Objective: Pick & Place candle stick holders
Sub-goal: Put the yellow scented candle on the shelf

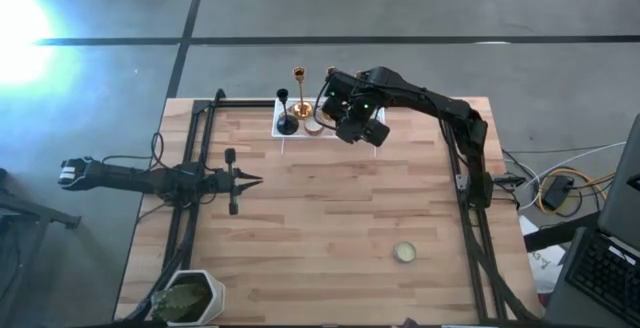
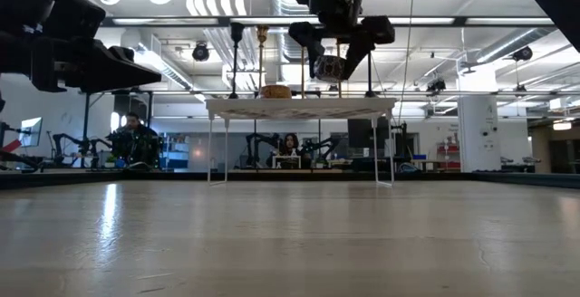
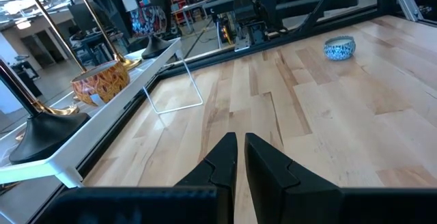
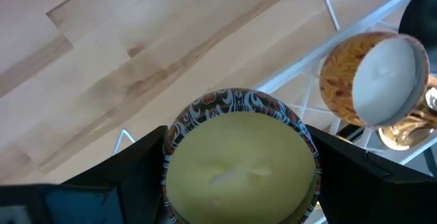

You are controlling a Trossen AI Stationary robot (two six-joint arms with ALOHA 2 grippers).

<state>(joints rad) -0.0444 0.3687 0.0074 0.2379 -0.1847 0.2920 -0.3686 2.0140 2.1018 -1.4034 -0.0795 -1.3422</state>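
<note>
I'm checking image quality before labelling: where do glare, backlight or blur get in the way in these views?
High view: a white glare patch blows out the upper left floor. Low view: bright ceiling lights leave the right pincer as a backlit silhouette. Right wrist view: the held candle cup is close and soft.

No text, label, brand, number or sign can be read in any view. The patterned cup (image 4: pixel 240 159) shows only swirls, no letters. Screens in the room behind the desk (image 2: pixel 290 234) are too small to read.
</note>
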